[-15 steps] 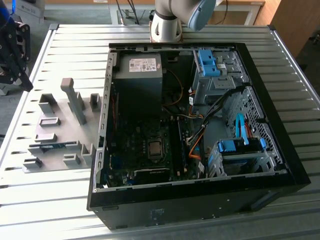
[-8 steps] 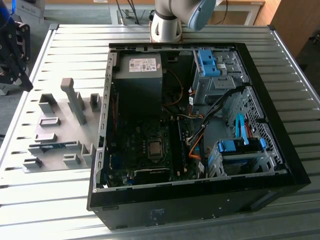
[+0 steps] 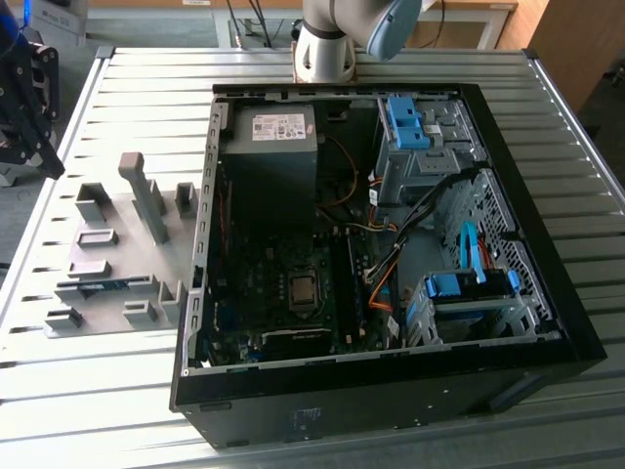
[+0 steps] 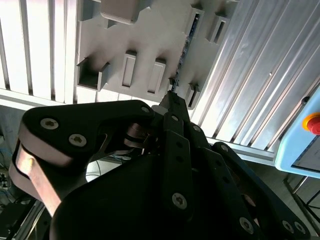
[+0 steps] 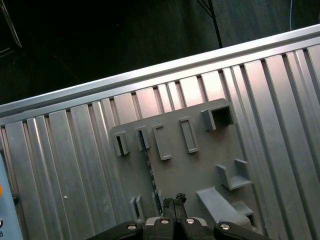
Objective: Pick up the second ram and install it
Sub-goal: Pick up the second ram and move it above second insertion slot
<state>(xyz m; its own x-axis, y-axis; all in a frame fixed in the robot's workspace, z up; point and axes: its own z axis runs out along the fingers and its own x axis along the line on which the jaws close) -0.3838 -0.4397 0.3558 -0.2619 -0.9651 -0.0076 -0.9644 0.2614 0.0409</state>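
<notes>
We are finding the second ram [image 3: 103,284] standing on edge in a slot of the grey holder [image 3: 132,256], at nine o'clock of the open computer case [image 3: 391,393] in the exterior view. The case's power supply [image 3: 269,171] is wearing a white label [image 3: 278,125], print unreadable. The gripper [image 3: 51,161] is hovering at eleven o'clock of the holder, jaws pressed together on nothing; the second wrist view is adding a red button [image 4: 313,123].
</notes>
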